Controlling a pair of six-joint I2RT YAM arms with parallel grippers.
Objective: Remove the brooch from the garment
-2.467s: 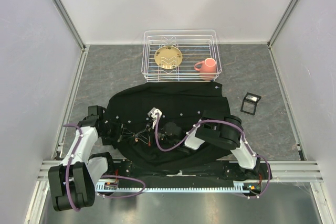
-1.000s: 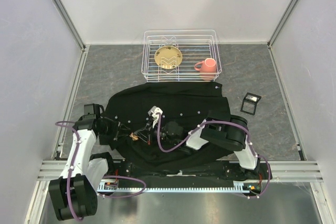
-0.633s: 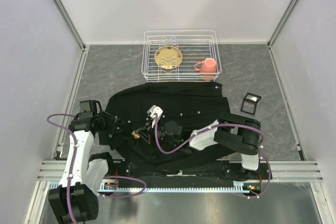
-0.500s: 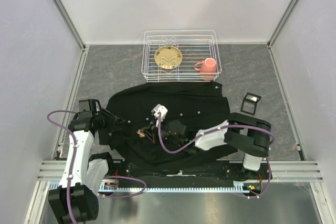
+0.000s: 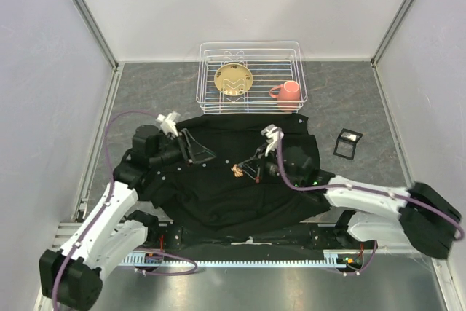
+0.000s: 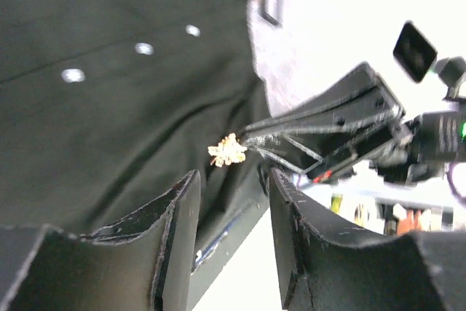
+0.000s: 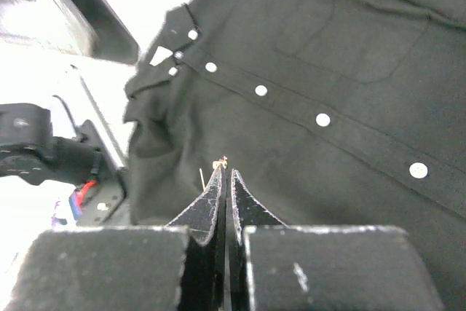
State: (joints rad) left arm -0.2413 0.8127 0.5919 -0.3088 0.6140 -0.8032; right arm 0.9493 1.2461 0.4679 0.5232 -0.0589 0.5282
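The right pincer (image 5: pixel 249 168) is closed tight on the brooch (image 5: pixel 237 171), which sits at its very tips, over the middle of the garment (image 5: pixel 218 205). In the left wrist view the brooch seems lifted off the black cloth, so I judge the pulling out is nearly or fully done, though I cannot tell if the pin is wholly free. The left pincer (image 5: pixel 203 152) is half open and holds nothing, near the button row. What remains: carry the brooch away to the bench (image 5: pixel 145 100)
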